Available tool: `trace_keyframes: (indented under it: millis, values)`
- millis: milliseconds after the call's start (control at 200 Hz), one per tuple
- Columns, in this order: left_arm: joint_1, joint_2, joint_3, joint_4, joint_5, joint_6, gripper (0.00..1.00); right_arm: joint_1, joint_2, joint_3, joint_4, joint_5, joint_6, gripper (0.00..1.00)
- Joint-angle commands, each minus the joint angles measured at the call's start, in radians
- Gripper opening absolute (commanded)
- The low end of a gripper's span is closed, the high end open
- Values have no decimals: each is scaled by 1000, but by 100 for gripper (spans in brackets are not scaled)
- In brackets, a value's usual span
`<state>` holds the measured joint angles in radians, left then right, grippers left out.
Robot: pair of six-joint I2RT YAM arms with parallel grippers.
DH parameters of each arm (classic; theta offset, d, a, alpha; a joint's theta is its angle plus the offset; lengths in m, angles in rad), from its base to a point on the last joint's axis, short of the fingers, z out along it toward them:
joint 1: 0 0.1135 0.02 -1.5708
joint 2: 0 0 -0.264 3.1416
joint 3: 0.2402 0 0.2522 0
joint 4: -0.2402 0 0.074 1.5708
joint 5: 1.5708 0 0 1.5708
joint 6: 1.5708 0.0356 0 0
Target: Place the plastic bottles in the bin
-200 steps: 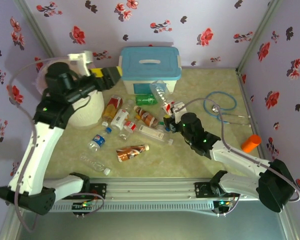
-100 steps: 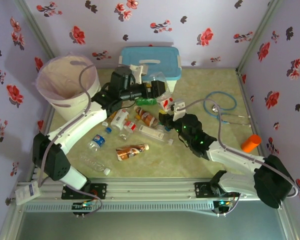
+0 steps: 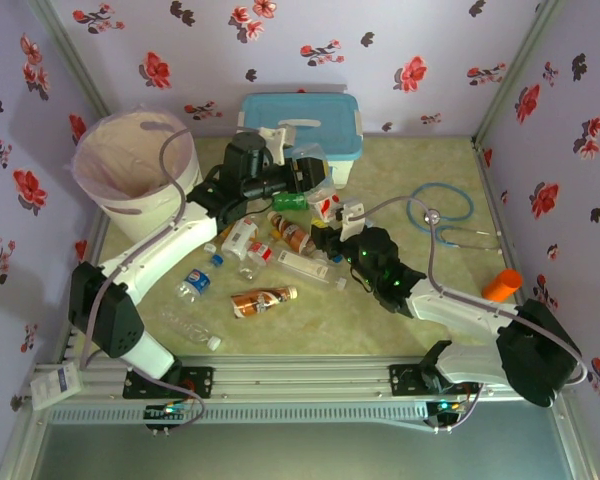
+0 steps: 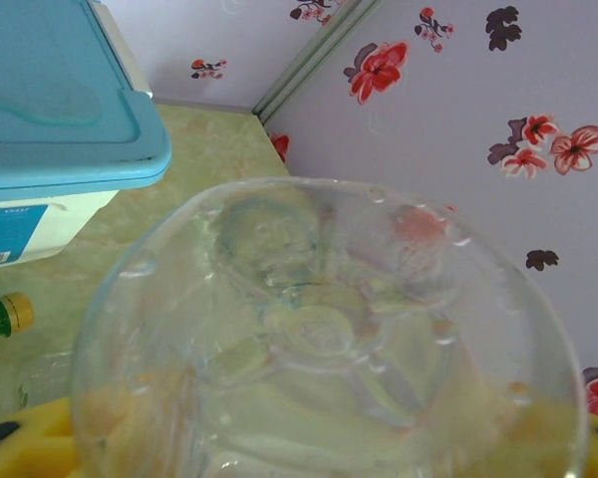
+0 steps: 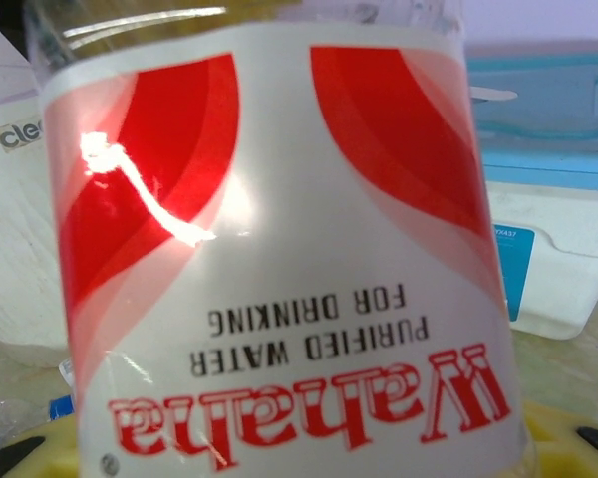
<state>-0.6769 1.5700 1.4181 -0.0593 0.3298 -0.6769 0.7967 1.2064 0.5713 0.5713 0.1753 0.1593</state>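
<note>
The left arm reaches from the table's point(image 3: 380, 320) near left edge toward the back middle. The left gripper point(image 3: 315, 178) is beside the blue-lidded box point(image 3: 300, 115), its yellow pads pressing either side of a clear bottle point(image 4: 319, 329) seen base-on.

The right arm stretches low toward the table's centre. The right gripper point(image 3: 328, 212) is clamped on the same red-and-white labelled bottle point(image 5: 279, 249), whose label reads, upside down, "Wahaha PURIFIED WATER FOR DRINKING".

At least eight loose bottles point(image 3: 263, 300) lie mid-table, and one more is held by both grippers. The one bin point(image 3: 108, 200) stands in the back left corner.
</note>
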Motion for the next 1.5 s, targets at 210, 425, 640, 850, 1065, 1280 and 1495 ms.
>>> trace_keyframes:
  millis: [210, 425, 640, 850, 1065, 1280, 1495]
  values:
    - [1, 30, 45, 33, 14, 13, 50, 8, -42, 18, -29, -40, -44, 97]
    - [36, 39, 92, -6, 14, 45, 50, -18, -158, 14, -170, -17, -104, 99]
    - [115, 20, 205, -89, 17, 117, 48, -68, -328, -32, -303, 46, -134, 99]
    - [258, -44, 302, -174, 17, 156, 42, -100, -406, -78, -343, 75, -119, 99]
    - [456, -159, 347, -269, 13, 184, 37, -105, -371, -94, -322, 77, -104, 99]
    - [687, -265, 356, -379, 12, 218, 33, -106, -300, -92, -263, 49, -101, 99]
    - [871, -282, 417, -514, -115, 352, 32, -106, -294, -85, -272, 38, -108, 99]
